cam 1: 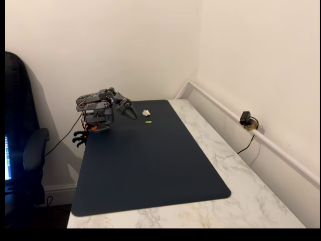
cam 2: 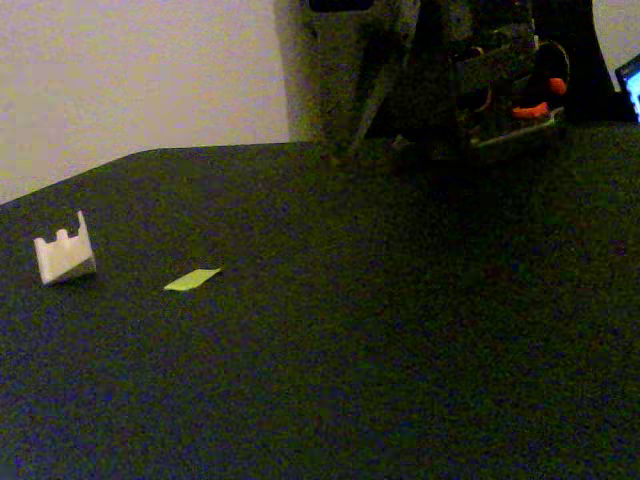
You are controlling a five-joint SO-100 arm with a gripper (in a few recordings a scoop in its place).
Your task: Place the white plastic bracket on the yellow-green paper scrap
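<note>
Together, the two fixed views give us different things. From the high, wide one we see the whole bench [cam 1: 241, 186], a pale marbled top in a room corner, with a large dark blue mat [cam 1: 150, 165] with rounded corners laid over it. At the mat's far left edge sits the grey arm [cam 1: 98, 108], folded low, its hand [cam 1: 131, 113] pointing right and slightly down, near the white plastic bracket [cam 1: 146, 113] but apart from it. The hand's fingers taper to a dark point and look pressed together, holding nothing, though at this size we cannot be sure. Just in front of the bracket, toward us, lies the yellow-green paper scrap [cam 1: 148, 122], a tiny bright dash. A small black device [cam 1: 246, 119] with a cable rests against the white rail along the right wall, and a dark office chair [cam 1: 22, 150] stands at the left.

From the low view at mat level we get shape and texture instead. The bracket [cam 2: 65, 255] is off-white matte plastic, angular, a sloped face with small notched prongs on top, standing on the mat at the left. Beside it to the right, clearly apart, the paper scrap [cam 2: 192, 280] lies flat, a thin pointed sliver. The mat's surface [cam 2: 380, 350] shows a fine grain. Behind, the arm's base [cam 2: 500, 80] appears dark and blurred, with orange parts.
</note>
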